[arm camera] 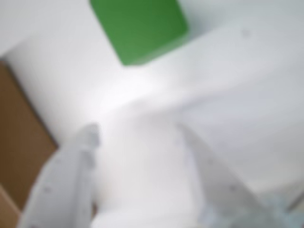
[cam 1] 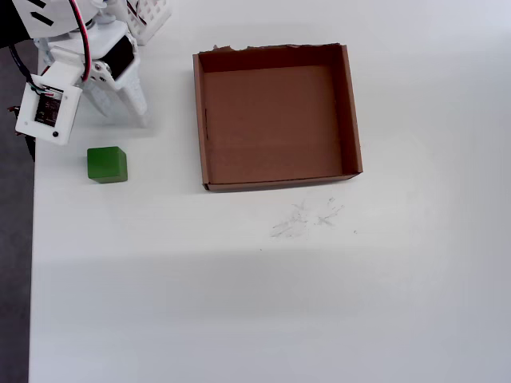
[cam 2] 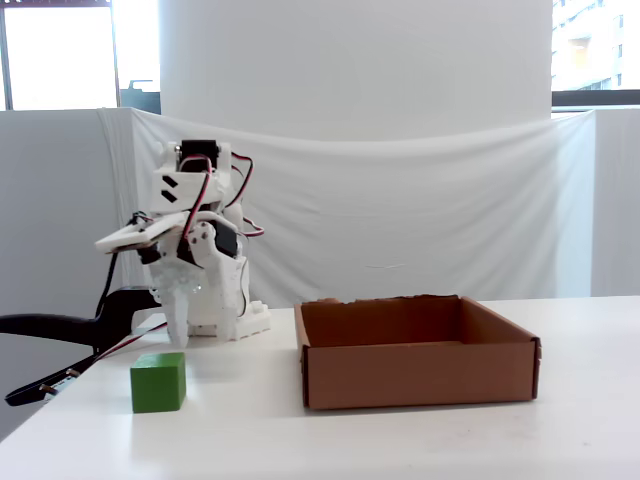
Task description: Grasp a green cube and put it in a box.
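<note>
White robot hand [cam 1: 132, 112] rests on the desk [cam 1: 263, 303] with its fingers apart, holding nothing. Just beside it, the green cube [cam 1: 107, 164] sits on the desk, left of the empty cardboard box [cam 1: 276, 120] in the overhead view.

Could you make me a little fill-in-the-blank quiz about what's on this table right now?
1. The cube on the table is coloured ____.
2. The cardboard box holds ____ inside it.
3. In the overhead view, the cube lies to the ____ of the box.
4. The gripper rests on the table with its fingers ____, holding nothing.

Missing words: green; nothing; left; open
</note>
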### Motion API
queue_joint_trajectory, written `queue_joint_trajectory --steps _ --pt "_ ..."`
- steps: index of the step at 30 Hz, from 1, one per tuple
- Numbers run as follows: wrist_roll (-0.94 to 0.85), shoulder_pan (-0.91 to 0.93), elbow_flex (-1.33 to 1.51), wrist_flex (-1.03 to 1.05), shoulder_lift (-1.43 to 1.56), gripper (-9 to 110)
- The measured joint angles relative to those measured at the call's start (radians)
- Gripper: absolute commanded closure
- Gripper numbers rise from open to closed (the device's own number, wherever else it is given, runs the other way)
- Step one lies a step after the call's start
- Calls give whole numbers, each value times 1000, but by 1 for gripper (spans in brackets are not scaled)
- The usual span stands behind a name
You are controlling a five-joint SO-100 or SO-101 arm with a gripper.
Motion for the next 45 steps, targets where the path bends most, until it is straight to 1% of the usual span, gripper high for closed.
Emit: queue_joint_trajectory --steps 13,16,22,24,26,29,38,45 --pt "0 0 0 0 0 80" --pt "0 0 0 0 0 84" --pt "3 -3 0 0 0 82" --pt "3 -3 0 0 0 84" --pt "3 -2 0 0 0 81" --pt "3 2 0 0 0 81" --pt "3 -18 0 0 0 84" --pt "3 -51 0 0 0 82"
